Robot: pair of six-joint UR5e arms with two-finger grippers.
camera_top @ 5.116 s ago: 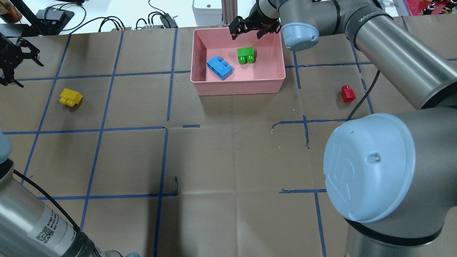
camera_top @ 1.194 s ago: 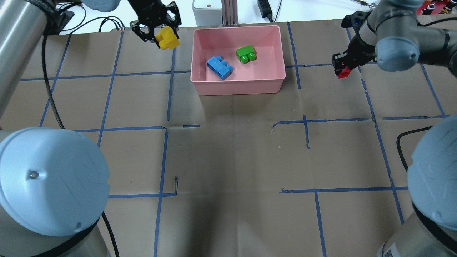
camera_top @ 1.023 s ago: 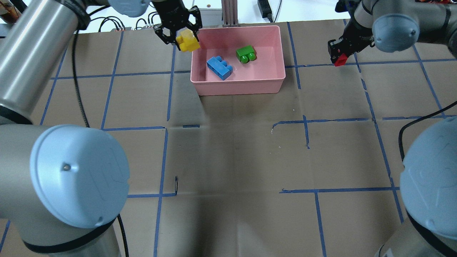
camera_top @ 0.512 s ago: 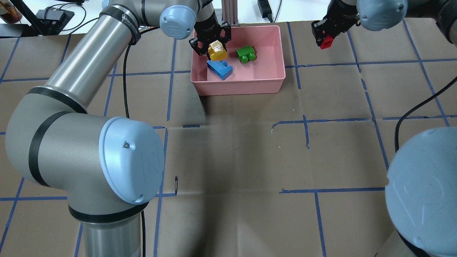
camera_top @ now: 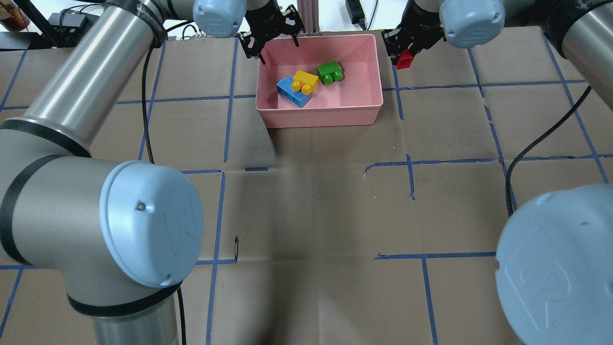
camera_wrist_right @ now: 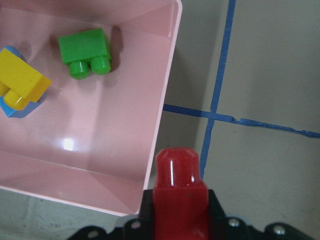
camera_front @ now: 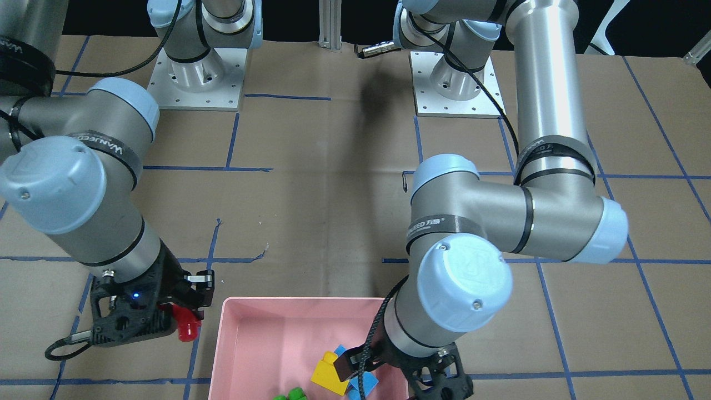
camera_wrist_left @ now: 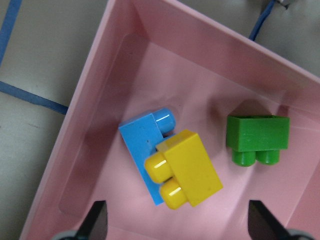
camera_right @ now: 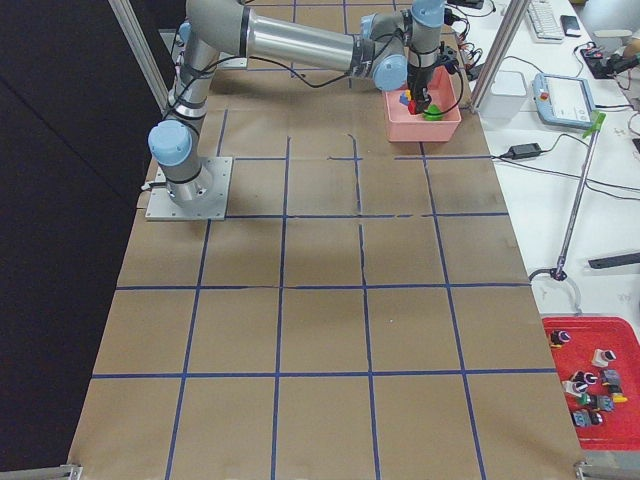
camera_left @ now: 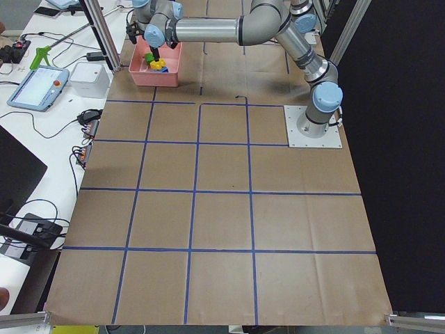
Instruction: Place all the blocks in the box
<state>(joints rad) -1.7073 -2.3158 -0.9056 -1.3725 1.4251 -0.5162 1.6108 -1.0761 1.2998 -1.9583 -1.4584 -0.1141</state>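
Observation:
The pink box (camera_top: 320, 117) stands at the table's far middle. In it the yellow brick (camera_top: 305, 80) lies tilted on the light-blue brick (camera_top: 289, 92), and the green brick (camera_top: 330, 72) lies beside them. My left gripper (camera_top: 271, 40) is open and empty above the box's far left corner. The left wrist view looks down on the yellow brick (camera_wrist_left: 187, 170), the blue brick (camera_wrist_left: 140, 145) and the green brick (camera_wrist_left: 257, 134). My right gripper (camera_top: 402, 50) is shut on the red brick (camera_top: 405, 58) just outside the box's right wall. The red brick (camera_wrist_right: 179, 185) fills the right wrist view's bottom.
The brown paper table top carries a blue tape grid (camera_top: 230, 96). Cables and small devices (camera_top: 72, 21) lie beyond the far edge. My two arms' elbows (camera_top: 148, 225) loom over the near corners in the overhead view.
My left gripper has opened and let go of the yellow brick, which now rests on the blue brick in the box. My right gripper has carried the red brick left, up to the box.

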